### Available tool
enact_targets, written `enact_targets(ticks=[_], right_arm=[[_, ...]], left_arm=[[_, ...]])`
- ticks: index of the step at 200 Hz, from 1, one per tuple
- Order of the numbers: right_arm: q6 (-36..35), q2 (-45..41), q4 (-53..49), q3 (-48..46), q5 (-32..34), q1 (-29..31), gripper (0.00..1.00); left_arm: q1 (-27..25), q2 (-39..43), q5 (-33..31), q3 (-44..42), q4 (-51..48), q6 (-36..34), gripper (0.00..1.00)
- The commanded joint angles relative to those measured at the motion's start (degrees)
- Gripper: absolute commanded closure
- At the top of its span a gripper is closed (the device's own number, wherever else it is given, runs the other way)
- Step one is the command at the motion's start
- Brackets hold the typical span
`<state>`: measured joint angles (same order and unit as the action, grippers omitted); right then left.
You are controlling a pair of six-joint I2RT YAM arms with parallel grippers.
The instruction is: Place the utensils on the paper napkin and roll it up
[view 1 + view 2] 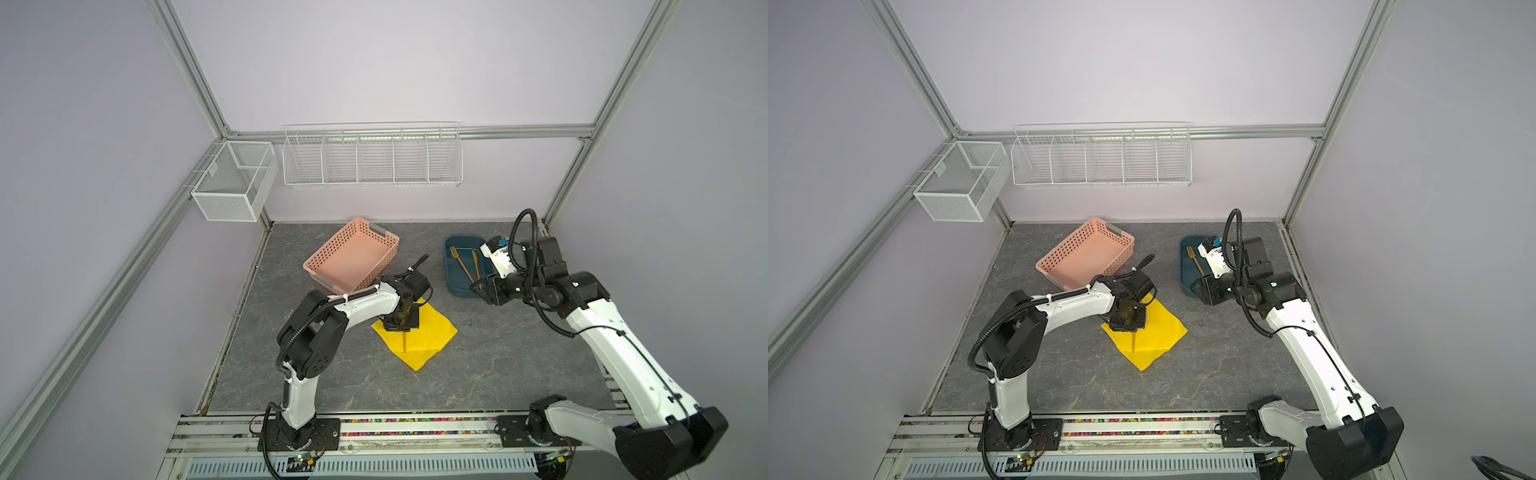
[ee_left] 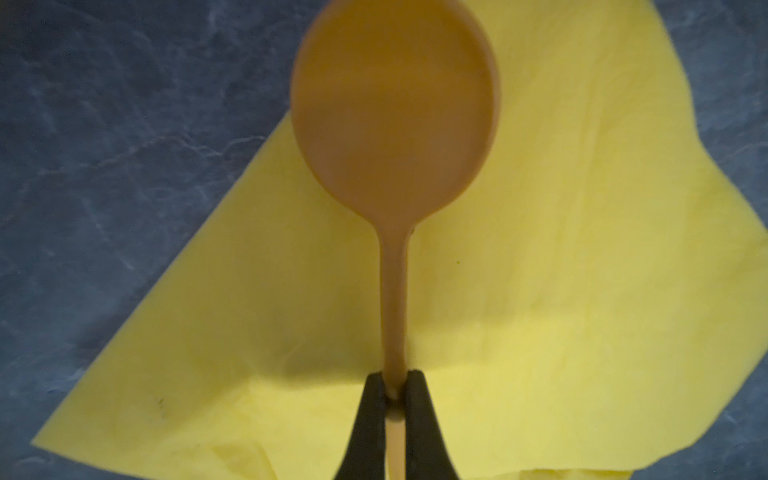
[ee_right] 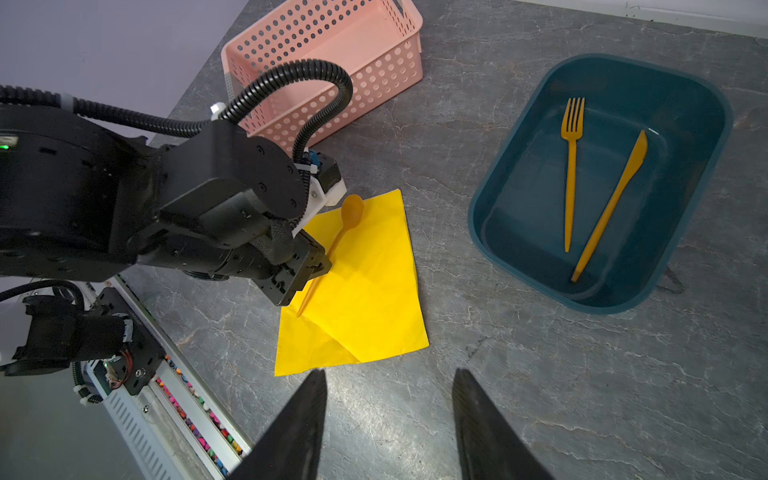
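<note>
The yellow paper napkin [image 1: 430,332] [image 1: 1160,332] lies flat on the grey table, one corner folded over. My left gripper [image 2: 395,376] [image 3: 320,266] is shut on the handle of the orange spoon [image 2: 395,124] [image 3: 351,212], which it holds tilted over the napkin, bowl raised. The handle's end [image 1: 404,343] reaches down towards the sheet. The fork [image 3: 571,166] [image 1: 459,262] and knife [image 3: 615,199] [image 1: 476,266] lie side by side in the dark blue tray [image 3: 702,95]. My right gripper [image 3: 388,374] [image 1: 476,287] hangs open and empty at the tray's near end.
A pink perforated basket [image 1: 351,257] [image 3: 332,41] stands behind the napkin, close to the left arm. White wire baskets [image 1: 372,158] hang on the back wall. A rail with the arm bases [image 1: 374,428] runs along the table's front edge.
</note>
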<state>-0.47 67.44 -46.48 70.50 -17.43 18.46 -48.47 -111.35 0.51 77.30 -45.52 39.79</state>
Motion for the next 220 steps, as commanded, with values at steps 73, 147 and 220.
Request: enact_targets(ticks=[73,147,220], right_arm=[[-1.3,-1.2,0.4,-0.6,-0.7,-0.4,0.48],[-1.5,-2.0,-0.1,-0.7,-0.1,-0.7,0.47],[-1.6,-2.2,-0.6,-0.7,0.2,-0.8,0.47]], left_arm=[[0.3,-1.2,-0.1,1.8,-0.3,-0.1,0.99],[0.7,-0.5,-0.6,2.2,0.1,0.0,0.99],[1.0,-1.4,0.2,1.9,1.2,0.3,0.99]])
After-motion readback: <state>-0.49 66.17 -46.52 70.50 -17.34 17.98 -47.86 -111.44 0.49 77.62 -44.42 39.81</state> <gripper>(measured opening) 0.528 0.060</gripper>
